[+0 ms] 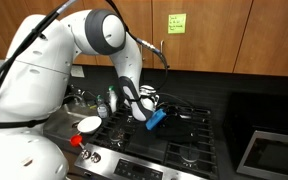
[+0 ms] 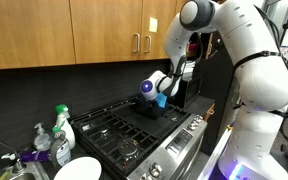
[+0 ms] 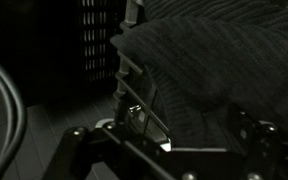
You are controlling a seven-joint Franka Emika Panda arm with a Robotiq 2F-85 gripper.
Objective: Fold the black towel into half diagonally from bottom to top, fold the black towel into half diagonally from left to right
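Low over stove (image 2: 119,135), gripper (image 1: 147,112) jaws spread. In wrist view ribbed black towel (image 3: 224,55) bunched, its folded edge just beside one finger (image 3: 132,90).

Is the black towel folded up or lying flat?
Not flat: in the wrist view the towel bulges up with a thick, rounded edge, like doubled cloth. How neatly it is folded, I cannot tell.

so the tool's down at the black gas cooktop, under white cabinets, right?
Not quite. The tool is down at the black gas cooktop, but the flat-fronted cabinets above it are brown wood, not white. Both exterior views show this.
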